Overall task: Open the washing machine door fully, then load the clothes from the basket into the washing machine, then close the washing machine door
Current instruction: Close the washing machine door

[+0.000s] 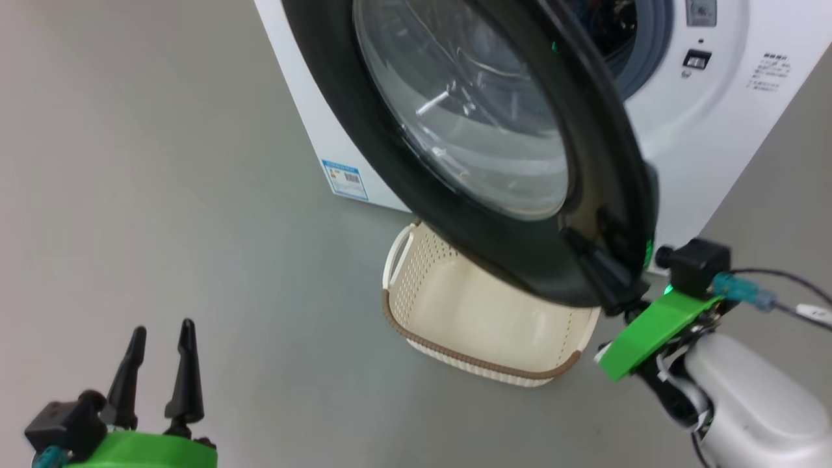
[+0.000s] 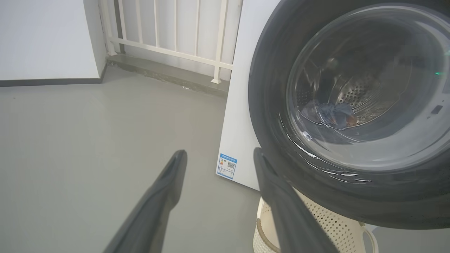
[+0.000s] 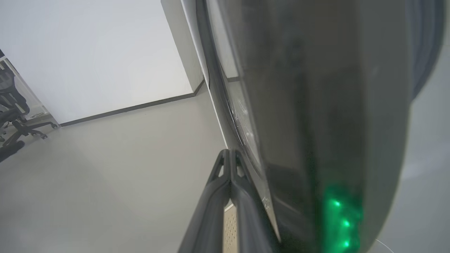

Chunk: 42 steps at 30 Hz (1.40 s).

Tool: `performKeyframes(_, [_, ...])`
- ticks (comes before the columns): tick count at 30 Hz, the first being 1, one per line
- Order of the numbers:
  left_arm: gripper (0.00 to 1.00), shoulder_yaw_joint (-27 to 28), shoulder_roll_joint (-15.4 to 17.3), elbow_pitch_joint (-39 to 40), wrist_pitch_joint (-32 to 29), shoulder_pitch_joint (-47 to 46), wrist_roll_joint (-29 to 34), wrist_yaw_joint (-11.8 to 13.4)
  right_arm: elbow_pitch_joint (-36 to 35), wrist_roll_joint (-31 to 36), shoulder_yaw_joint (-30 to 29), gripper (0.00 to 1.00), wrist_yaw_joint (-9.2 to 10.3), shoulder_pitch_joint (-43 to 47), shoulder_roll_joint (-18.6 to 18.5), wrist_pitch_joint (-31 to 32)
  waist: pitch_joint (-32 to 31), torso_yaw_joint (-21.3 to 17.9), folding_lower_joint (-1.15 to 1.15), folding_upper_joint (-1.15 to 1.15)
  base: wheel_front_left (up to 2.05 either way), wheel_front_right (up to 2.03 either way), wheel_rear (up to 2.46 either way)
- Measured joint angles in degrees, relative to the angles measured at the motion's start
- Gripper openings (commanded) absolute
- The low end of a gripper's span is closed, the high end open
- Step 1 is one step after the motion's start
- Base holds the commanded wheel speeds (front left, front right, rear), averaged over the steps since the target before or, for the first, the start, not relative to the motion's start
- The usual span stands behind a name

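Washing machine [image 1: 715,149]: white front-loader standing on the grey floor [image 1: 162,195], its rubber-ringed opening exposed at the top of the head view.

Washing machine door [image 1: 520,260]: ajar, swung out from the cabinet, with the black rim and glass bowl facing the robot.

Basket [image 1: 416,273]: on the floor just in front of the machine, beneath the door's lower edge, which hides its far side in the head view.

Clothes [image 2: 332,114]: a blue bundle with an orange patch lying in the steel drum (seen through the door glass in the left wrist view).

Right end effector [image 1: 588,253]: fingers pressed together, gripping nothing, laid along the lower part of the door rim. Actual contact cannot be confirmed.

Left end effector [image 1: 162,328]: fingers spread apart, nothing between them, over bare floor well clear of the basket.

Label [image 1: 344,179]: blue sticker at the cabinet's lower corner.
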State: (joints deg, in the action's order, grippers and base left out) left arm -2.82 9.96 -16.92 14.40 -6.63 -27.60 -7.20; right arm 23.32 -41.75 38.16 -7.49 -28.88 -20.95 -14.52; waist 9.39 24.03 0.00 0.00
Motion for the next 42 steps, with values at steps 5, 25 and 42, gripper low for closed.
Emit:
performKeyframes(5, [1.0,-0.7,-0.2,0.8,0.0,-2.0,0.0,0.0,0.4,0.6,-3.9,0.0,0.0,-2.1,-0.9,0.0,2.8,-0.1,0.0,0.0,0.0,0.0,0.0])
performKeyframes(25, [1.0,-3.8,-0.9,3.0,0.1,-9.0,0.0,0.0,2.0,4.5,-12.5,0.0,-0.02,-17.6,-5.5,0.0,13.9,-0.6,0.0,0.0,0.0,0.0,0.0])
performKeyframes(42, [1.0,-4.0,-1.6,3.0,0.2,-10.1,-0.1,-0.1,6.3,8.0,-19.3,0.0,-0.47,-22.5,-4.2,0.0,14.4,0.6,-0.01,0.0,0.0,0.0,0.0])
